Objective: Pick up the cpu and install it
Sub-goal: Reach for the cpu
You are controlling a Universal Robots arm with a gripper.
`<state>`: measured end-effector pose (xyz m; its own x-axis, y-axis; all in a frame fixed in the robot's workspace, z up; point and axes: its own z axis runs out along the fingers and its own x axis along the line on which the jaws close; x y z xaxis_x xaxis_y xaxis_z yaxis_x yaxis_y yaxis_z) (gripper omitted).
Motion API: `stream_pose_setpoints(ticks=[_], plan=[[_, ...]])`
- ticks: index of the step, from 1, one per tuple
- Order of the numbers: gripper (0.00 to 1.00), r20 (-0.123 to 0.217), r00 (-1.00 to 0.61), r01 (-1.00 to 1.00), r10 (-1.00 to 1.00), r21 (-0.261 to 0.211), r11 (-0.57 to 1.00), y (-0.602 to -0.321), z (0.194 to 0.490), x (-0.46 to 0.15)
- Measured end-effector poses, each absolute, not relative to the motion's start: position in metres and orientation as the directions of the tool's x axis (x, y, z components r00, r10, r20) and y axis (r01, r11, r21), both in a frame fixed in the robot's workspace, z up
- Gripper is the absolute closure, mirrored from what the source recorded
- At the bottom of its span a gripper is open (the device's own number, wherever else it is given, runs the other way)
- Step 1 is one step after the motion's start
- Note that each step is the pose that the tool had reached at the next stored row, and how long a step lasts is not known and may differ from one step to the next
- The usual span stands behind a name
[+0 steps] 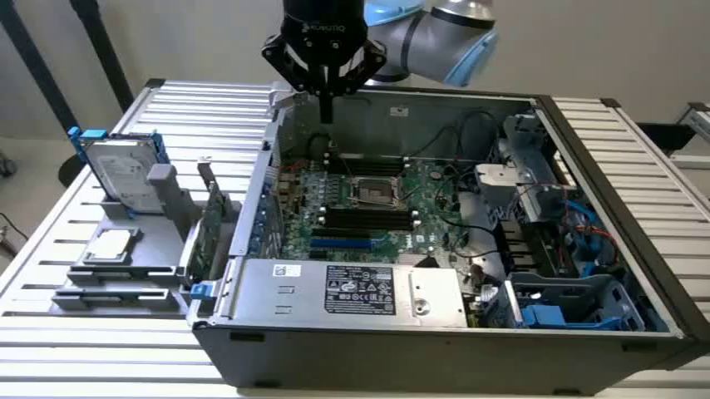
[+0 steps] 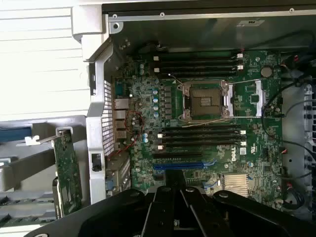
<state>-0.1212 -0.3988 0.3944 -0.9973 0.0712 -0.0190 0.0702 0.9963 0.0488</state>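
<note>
The cpu (image 1: 111, 244), a small flat silver square, lies on the grey stand (image 1: 155, 249) at the exterior view's left, outside the computer case. My gripper (image 1: 326, 113) hangs above the far edge of the open case, well away from the cpu, its black fingers shut together with nothing between them. Below it on the green motherboard (image 1: 438, 187) sits the bare cpu socket (image 1: 375, 193) with its metal frame. In the wrist view the socket (image 2: 206, 101) lies ahead of my shut gripper (image 2: 173, 190), with dark memory slots on both sides.
A silver hard drive (image 1: 120, 170) in blue brackets stands upright on the stand. A long green expansion card (image 1: 206, 234) stands beside the case wall, also seen as the card (image 2: 66, 173). The power supply (image 1: 349, 289), cables and blue drive bays (image 1: 577, 312) crowd the case.
</note>
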Motion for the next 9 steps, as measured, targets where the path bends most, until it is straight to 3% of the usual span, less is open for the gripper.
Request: stream_pose_setpoints(ticks=[9], plan=[[0.89, -0.019, -0.997, 0.070, 0.071, 0.049, 0.996, -0.3988, 0.3945, -0.1212]])
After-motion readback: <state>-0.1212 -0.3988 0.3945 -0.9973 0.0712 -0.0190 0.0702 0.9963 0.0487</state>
